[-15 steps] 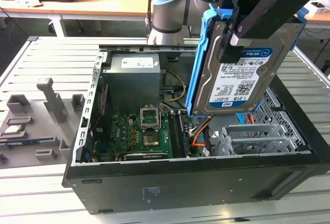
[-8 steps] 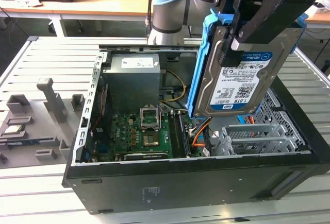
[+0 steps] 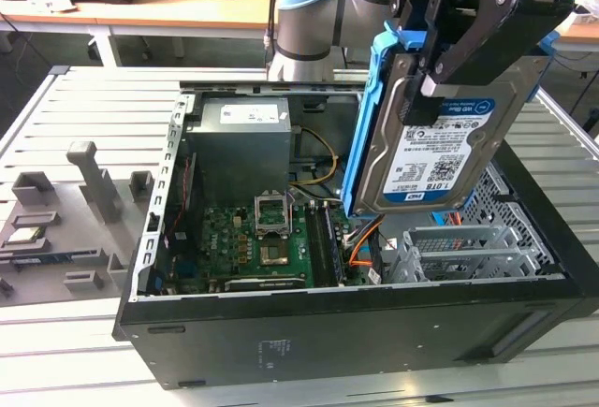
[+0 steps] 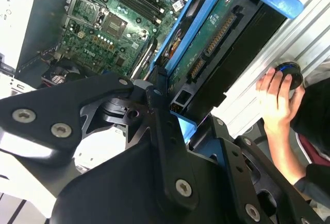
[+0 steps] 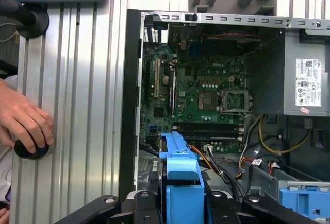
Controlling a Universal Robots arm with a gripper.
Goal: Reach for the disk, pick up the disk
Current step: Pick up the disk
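Already, in the exterior view, the black two-fingered gripper (image 3: 440, 75) is clamped on the disk (image 3: 435, 140) — a flat silver metal hard drive with a white-and-blue label and bright blue plastic side rails — and holds it tilted in the air above the open black computer case (image 3: 309, 318), over the case's drive-cage corner at the exterior view's right. I judge the grasp done; doing this step well now means a firm, centred pinch on the rails, with the drive clear of the case wall and the orange cables (image 3: 363, 239). The label carries print and a barcode, which I leave unread.

In the second wrist view the disk's green circuit board (image 4: 214, 41) faces the camera between the blue rails, and a person's hand (image 4: 276, 100) rests on a black knob (image 4: 289, 74) at the ribbed metal worktop's edge.

In the first wrist view a blue rail (image 5: 180, 177) rises between the black fingers (image 5: 147, 208), above the green motherboard (image 5: 206, 90).
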